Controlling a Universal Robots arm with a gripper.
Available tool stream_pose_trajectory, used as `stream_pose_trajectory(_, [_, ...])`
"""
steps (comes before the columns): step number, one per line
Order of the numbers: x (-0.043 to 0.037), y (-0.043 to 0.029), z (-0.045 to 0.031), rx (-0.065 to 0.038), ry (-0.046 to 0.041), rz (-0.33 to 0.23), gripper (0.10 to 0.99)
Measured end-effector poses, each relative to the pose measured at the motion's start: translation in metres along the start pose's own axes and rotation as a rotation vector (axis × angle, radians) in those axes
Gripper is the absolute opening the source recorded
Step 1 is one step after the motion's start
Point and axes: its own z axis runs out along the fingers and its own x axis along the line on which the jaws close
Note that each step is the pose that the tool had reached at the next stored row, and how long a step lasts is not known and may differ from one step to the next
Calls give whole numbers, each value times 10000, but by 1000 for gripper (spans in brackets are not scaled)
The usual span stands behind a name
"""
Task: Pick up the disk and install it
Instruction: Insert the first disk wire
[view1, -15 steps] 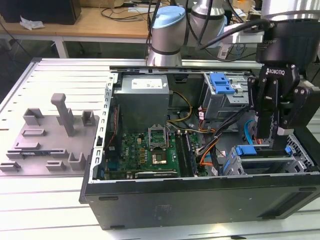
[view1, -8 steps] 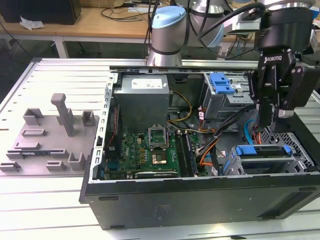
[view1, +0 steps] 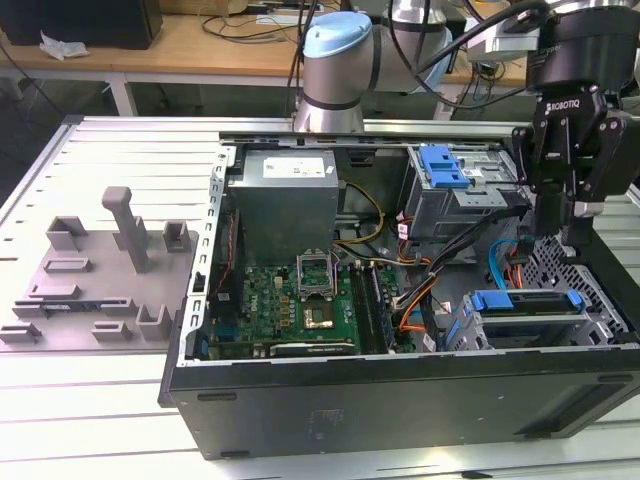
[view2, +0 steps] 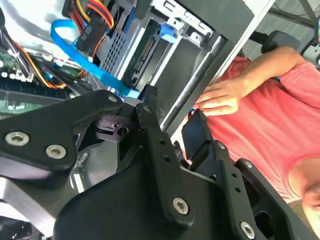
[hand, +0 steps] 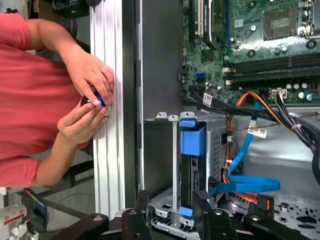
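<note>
Grey tray (view1: 95, 275): is being left on the table (view1: 90, 400) at the exterior view's left, well apart from the case. Its moulded pegs suggest a rack for parking parts.
Computer case (view1: 400, 405): is being laid on its side with the panel off, so that the inside is being reached from above.
Grey box (view1: 285, 195): is being seated against the far wall, just beside the circuit board (view1: 290, 300).
Blue clip (view1: 443, 165): is being carried on top of the far drive cage.
Disk (view1: 525, 305): is being cradled in the near bay at the exterior view's right, blue bracket uppermost. It is judged to be seated, or nearly so.
Gripper (view1: 560, 228): is being held just above the disk. The jaws are being held well apart and nothing is being gripped.
Hands (hand: 90, 95): are being held outside the case at the table's rail, closed around a small dark-and-blue object. What it is cannot be told.
</note>
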Motion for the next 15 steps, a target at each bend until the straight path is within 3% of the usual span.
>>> stream_pose_trajectory(2, [-1,-2,-1,65,7,213,471])
stream_pose_trajectory(5, [-46,-2,-18,58,13,324,471])
stream_pose_trajectory(10, [-285,-6,-94,59,12,324,471])
stream_pose_trajectory(11, [-379,-19,-136,58,11,325,471])
stream_pose_trajectory(12, [-421,-33,-156,57,14,325,471])
stream_pose_trajectory(13, [-470,-55,-176,58,12,325,471])
stream_pose_trajectory(15, [-588,-224,-168,36,26,310,471])
